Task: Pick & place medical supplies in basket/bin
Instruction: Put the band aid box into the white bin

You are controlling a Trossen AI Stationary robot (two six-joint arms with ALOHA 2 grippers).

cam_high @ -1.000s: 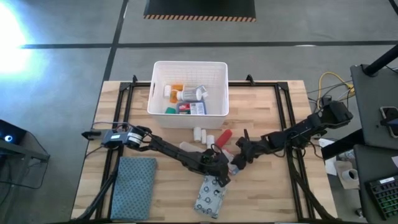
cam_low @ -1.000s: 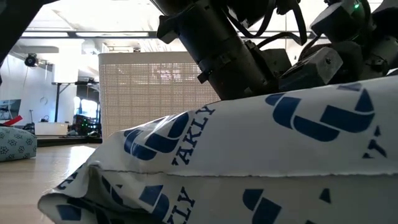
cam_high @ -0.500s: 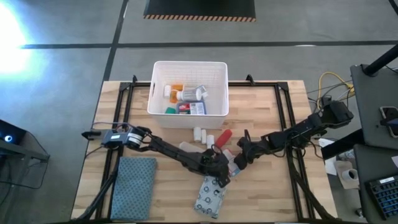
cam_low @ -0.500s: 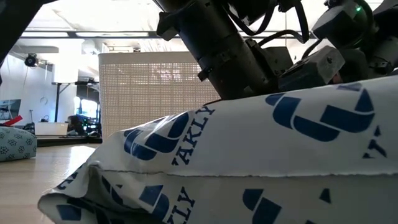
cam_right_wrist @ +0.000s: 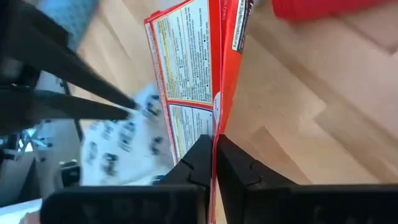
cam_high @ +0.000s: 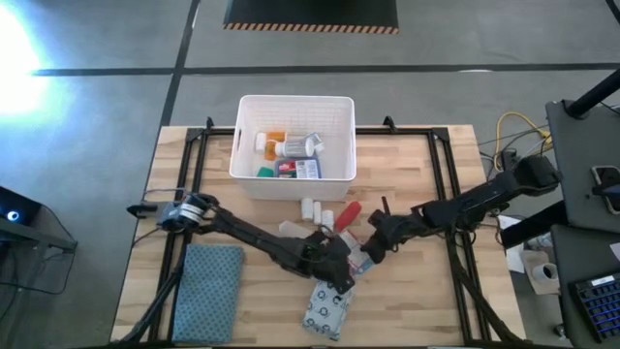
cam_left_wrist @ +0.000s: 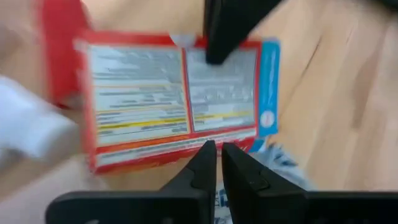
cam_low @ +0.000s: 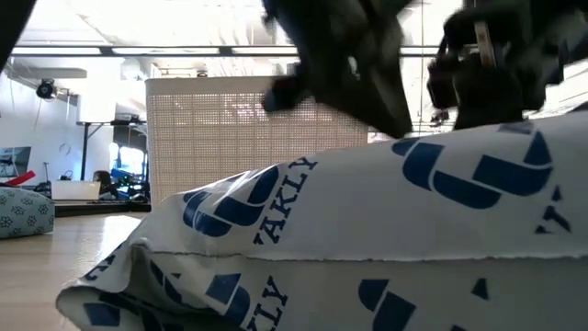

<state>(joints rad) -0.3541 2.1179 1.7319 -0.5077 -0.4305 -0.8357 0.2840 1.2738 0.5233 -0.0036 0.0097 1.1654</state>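
A flat red-white box [cam_high: 357, 260] with a printed label [cam_left_wrist: 174, 93] hangs between my two grippers, just right of the table's middle. My left gripper [cam_high: 341, 269] comes at it from the left and is shut beside it, empty. My right gripper [cam_high: 372, 253] comes from the right and is shut on it. A patterned packet [cam_high: 327, 308] lies flat on the table just near of them. The white bin [cam_high: 295, 170] stands at the far middle with several supplies inside. Three white bottles [cam_high: 312, 207] and a red tube [cam_high: 349, 211] lie on the table in front of the bin. My left gripper is shut and empty, close by the box [cam_left_wrist: 200, 147]. The fingers slant down at it from the table's left. The box is off the table, its label face turned toward this wrist. My right gripper pinches one edge of the box [cam_right_wrist: 216, 127] between its two fingers, slanting down from the table's right. From this wrist the box shows edge-on and thin, tilted and clear of the wood.
A blue-grey folded cloth [cam_high: 208, 281] lies at the near left. In the low view the patterned packet [cam_low: 367, 239] fills the foreground. Black frame rails [cam_high: 441, 184] run along both sides of the table. Bare wood lies at the near right.
Both grippers have gone up from just above the patterned packet, the left one more than the right, and both blur in the low view. The left arm has swung slightly toward the near edge. The packet has stayed where it was.
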